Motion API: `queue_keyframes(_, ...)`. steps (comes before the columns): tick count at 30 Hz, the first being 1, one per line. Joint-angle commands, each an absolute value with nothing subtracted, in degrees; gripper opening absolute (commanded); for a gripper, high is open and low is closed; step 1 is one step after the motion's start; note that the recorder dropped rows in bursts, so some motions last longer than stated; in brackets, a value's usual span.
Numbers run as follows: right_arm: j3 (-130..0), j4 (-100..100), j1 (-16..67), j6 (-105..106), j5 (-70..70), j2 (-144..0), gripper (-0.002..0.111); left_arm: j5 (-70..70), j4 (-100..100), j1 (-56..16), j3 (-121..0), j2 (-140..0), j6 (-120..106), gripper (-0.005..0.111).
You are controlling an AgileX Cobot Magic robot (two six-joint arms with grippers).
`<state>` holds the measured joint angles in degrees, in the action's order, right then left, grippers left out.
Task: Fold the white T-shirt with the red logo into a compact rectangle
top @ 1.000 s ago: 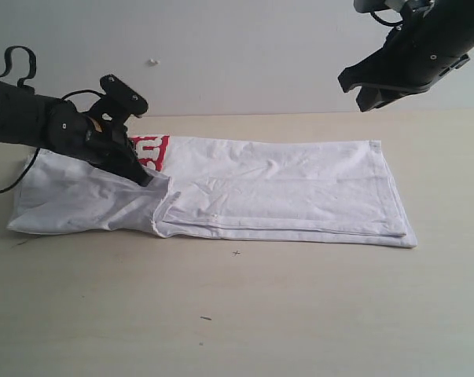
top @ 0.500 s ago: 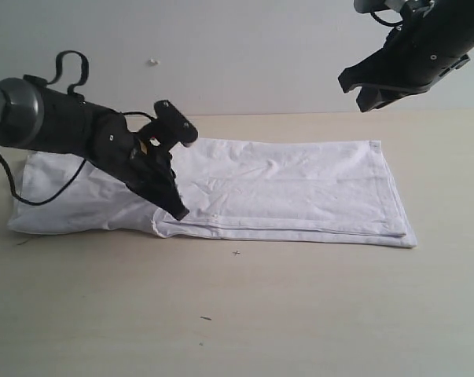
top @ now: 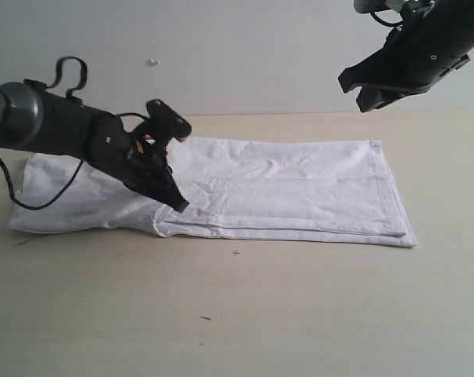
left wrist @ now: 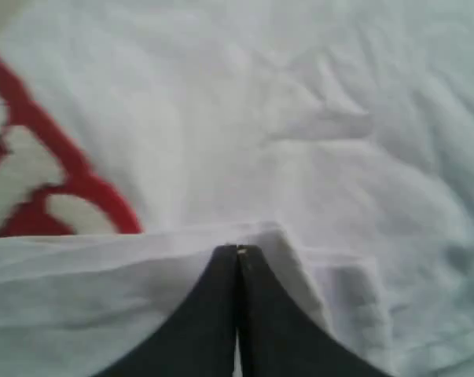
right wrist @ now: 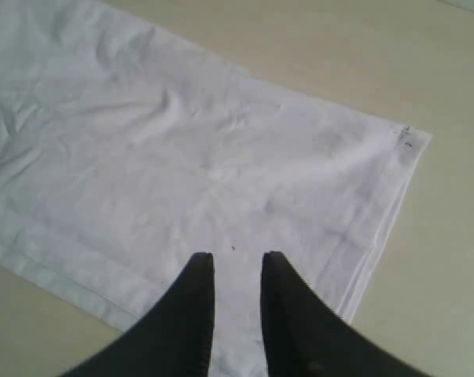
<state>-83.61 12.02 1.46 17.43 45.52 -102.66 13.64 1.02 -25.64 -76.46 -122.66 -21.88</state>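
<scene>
Exterior view content was recorded from the near edge outward. Bare pale table [top: 237, 314] was seen nearest, marked by a small dark speck [top: 206, 318]. Beyond it, the white T-shirt [top: 299, 188] was laid flat across the table as a long band, folded lengthwise, with stacked layer edges shown along its near side. The left gripper [top: 178, 206] was set down on the left part of the shirt, its tips against the cloth close to that near side. In the left wrist view its jaws were shown pressed fully together at the corner of a folded layer; whether cloth was caught between them could not be told. The red logo [left wrist: 83, 169] was shown just beyond that fold, partly covered by it. The right gripper [top: 354, 93] was held high above the shirt's right end, clear of the cloth. In the right wrist view its jaws were shown slightly parted, with nothing between them. A plain wall [top: 221, 47] was seen farthest back.
</scene>
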Motion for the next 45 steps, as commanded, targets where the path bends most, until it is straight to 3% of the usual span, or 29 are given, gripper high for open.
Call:
queue_keyframes(1,-83.35,12.00,1.42,17.90,45.47,-101.94,0.023,15.85,0.70,-17.95,-76.59,-116.33,-12.13,0.011)
queue_keyframes(7,-83.35,12.00,1.42,17.77,45.45,-101.94,0.023,20.70,0.70,-7.07,-76.59,-117.15,0.92,0.052)
queue_keyframes(15,-83.35,12.00,1.42,17.76,45.21,-101.94,0.023,26.56,-13.04,4.77,-80.49,-123.28,-0.84,0.050)
queue_keyframes(25,-83.35,12.00,1.42,17.76,44.84,-102.05,0.023,23.66,-21.95,6.25,-82.15,-129.82,-8.68,0.050)
queue_keyframes(29,-83.35,12.00,1.42,17.76,44.63,-102.05,0.023,26.49,-30.33,6.25,-82.15,-130.24,-17.88,0.041)
queue_keyframes(35,-83.35,12.00,1.42,17.76,44.63,-102.05,0.023,29.00,-29.08,6.25,-82.15,-130.10,-19.38,0.000)
queue_keyframes(45,-83.35,11.02,1.42,17.43,44.51,-102.05,0.023,29.90,-28.99,5.90,-82.15,-121.82,-19.38,0.000)
